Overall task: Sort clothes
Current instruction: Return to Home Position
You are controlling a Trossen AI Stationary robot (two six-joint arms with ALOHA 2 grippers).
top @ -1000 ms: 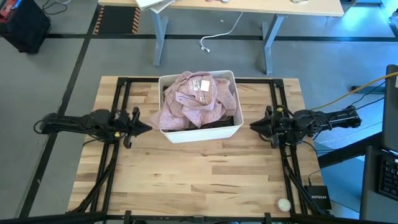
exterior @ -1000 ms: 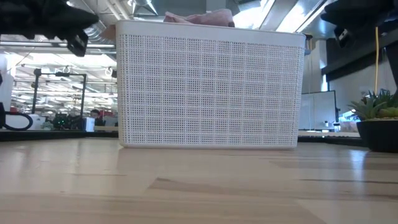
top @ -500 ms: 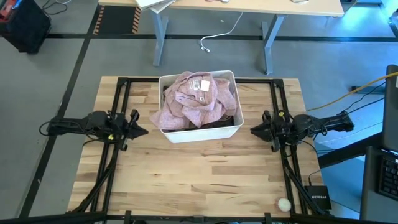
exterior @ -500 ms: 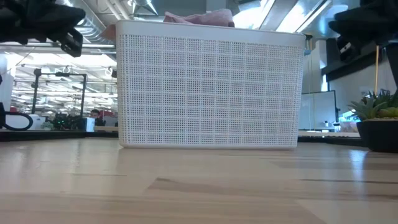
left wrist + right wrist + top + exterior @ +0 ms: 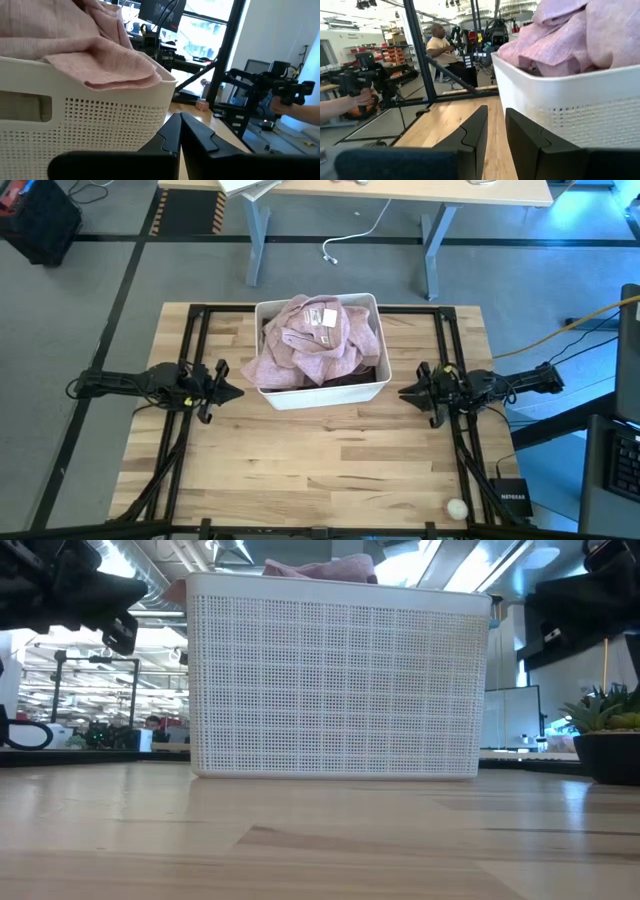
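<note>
A white perforated plastic bin (image 5: 318, 392) stands at the table's far middle. A mottled pink garment (image 5: 310, 345) with a white label (image 5: 322, 317) is heaped on top in it and drapes over the rim; dark garments (image 5: 350, 378) show beneath it. My left gripper (image 5: 240, 392) is shut and empty, left of the bin, pointing at it. My right gripper (image 5: 401, 393) is right of the bin, empty, with a narrow gap between its fingers (image 5: 496, 117). The pink garment also shows in the left wrist view (image 5: 100, 55) and the right wrist view (image 5: 570, 35).
Black frame rails (image 5: 195, 340) run along the table's left and right sides. A small white ball (image 5: 457, 507) and a black box (image 5: 513, 502) lie at the near right. A potted plant (image 5: 605, 725) stands right of the bin. People (image 5: 442, 47) are beyond the table.
Both grippers have moved a little toward the table's near edge, beside the bin, and my left gripper has sunk slightly. The bin and the clothes have kept still.
</note>
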